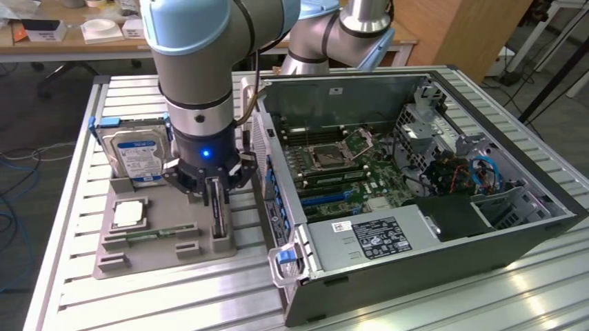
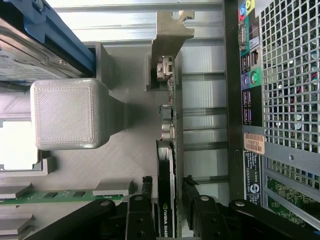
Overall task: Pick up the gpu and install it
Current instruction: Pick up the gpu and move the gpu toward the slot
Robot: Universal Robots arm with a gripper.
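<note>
The gpu (image 1: pixel 218 222) is a thin black card standing on edge in a slot of the grey holder tray (image 1: pixel 138 261), just beside the open computer case (image 1: pixel 414 193). My gripper (image 1: pixel 214 187) has come straight down over it. In the wrist view the gpu (image 2: pixel 166 162) runs edge-on, with its metal bracket (image 2: pixel 170 35) at the far end. The black fingers (image 2: pixel 146 190) of the gripper (image 2: pixel 167 192) stand clear of both of its faces, so the gripper is not yet shut on the card. The card still sits in the tray slot.
A silver blue-labelled hard drive (image 1: pixel 136 155) stands upright at the tray's back. A processor (image 1: pixel 129 212) and a green memory stick (image 1: pixel 152 234) lie in the tray. The case's rear port panel (image 2: pixel 250 100) is close beside the card. The motherboard (image 1: pixel 350 172) lies exposed inside the case.
</note>
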